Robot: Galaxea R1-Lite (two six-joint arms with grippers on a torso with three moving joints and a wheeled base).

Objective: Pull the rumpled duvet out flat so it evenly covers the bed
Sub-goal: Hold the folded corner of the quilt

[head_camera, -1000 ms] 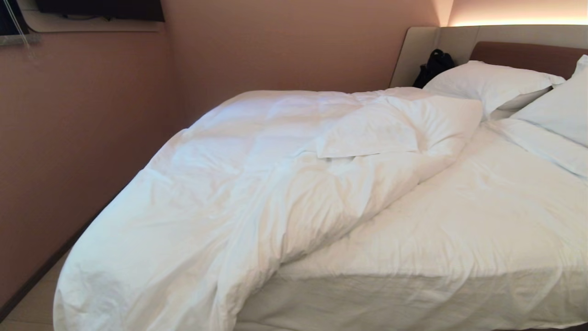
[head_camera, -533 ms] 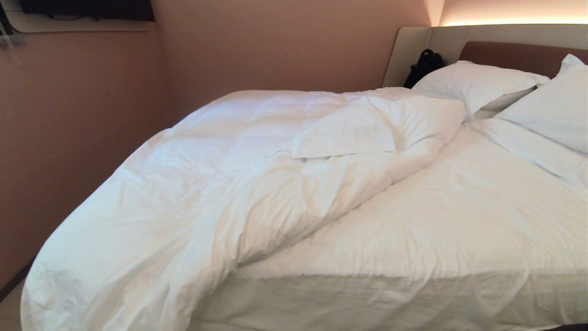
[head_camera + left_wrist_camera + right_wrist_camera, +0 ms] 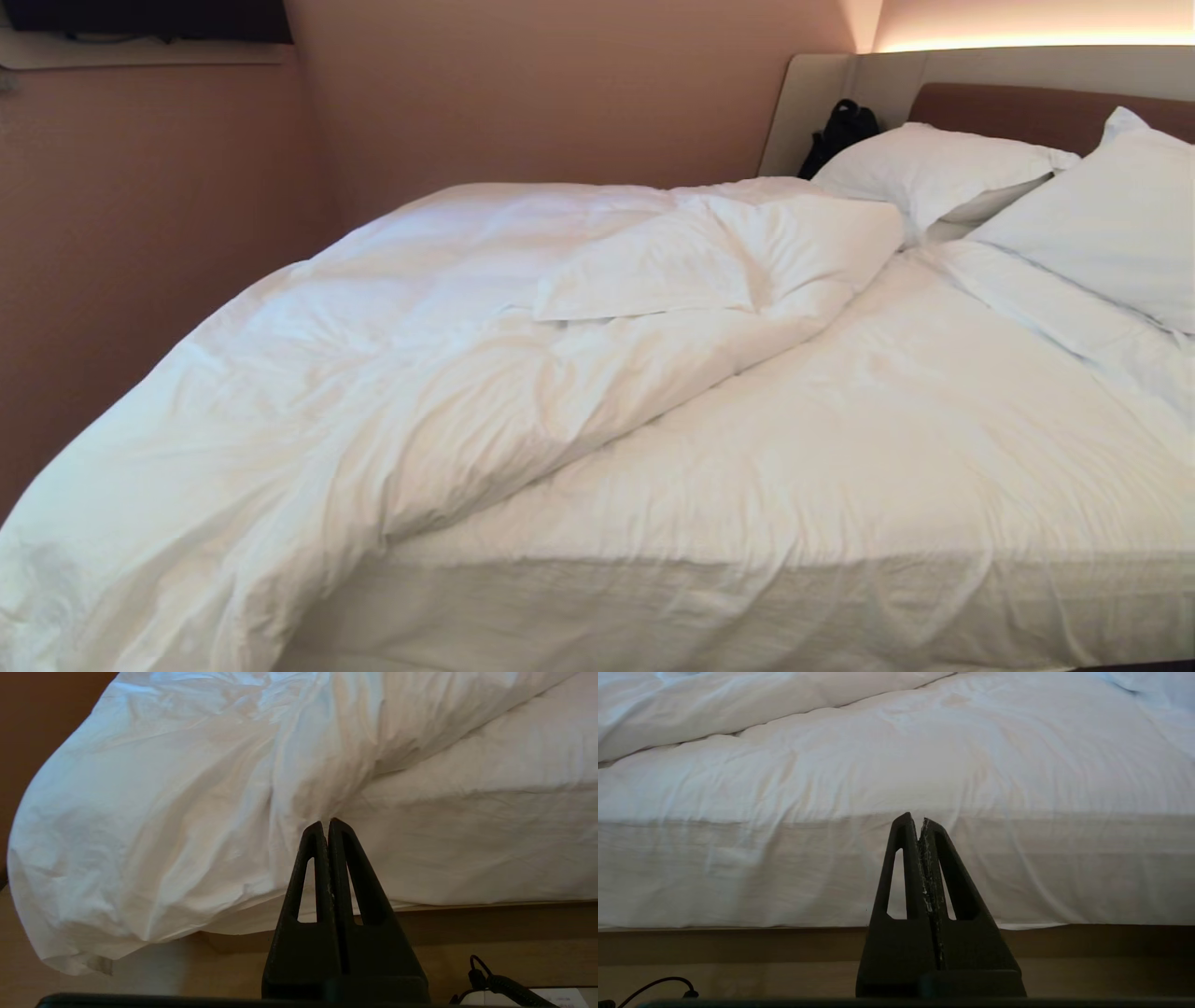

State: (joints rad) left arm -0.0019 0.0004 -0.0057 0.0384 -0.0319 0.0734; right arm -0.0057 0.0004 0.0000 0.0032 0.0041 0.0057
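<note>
Pinkish-brown walls (image 3: 523, 93) close the room behind and at the left of the frame, and the bed (image 3: 840, 467) fills most of the head view. Nearest, at the bottom of the frame, the side of the mattress shows under a thin wrinkled white sheet (image 3: 709, 607). Neither arm appears in the head view. In the left wrist view the left gripper (image 3: 325, 823) has its two black fingers pressed together and holds nothing; it points at the place where the duvet (image 3: 373, 373) hangs over the mattress edge, not touching it. In the right wrist view the right gripper (image 3: 917, 821) also has its fingers together, empty, facing the bare sheeted side of the mattress above the brown base (image 3: 738, 942).

The duvet lies bunched on the left half of the frame, from the lower left corner up to the middle, with one corner folded back. The right half of the bed is uncovered. Farther, at the upper right, two white pillows (image 3: 934, 168) lean near the brown headboard (image 3: 1018, 112), and a black bag (image 3: 837, 131) stands beside them.
</note>
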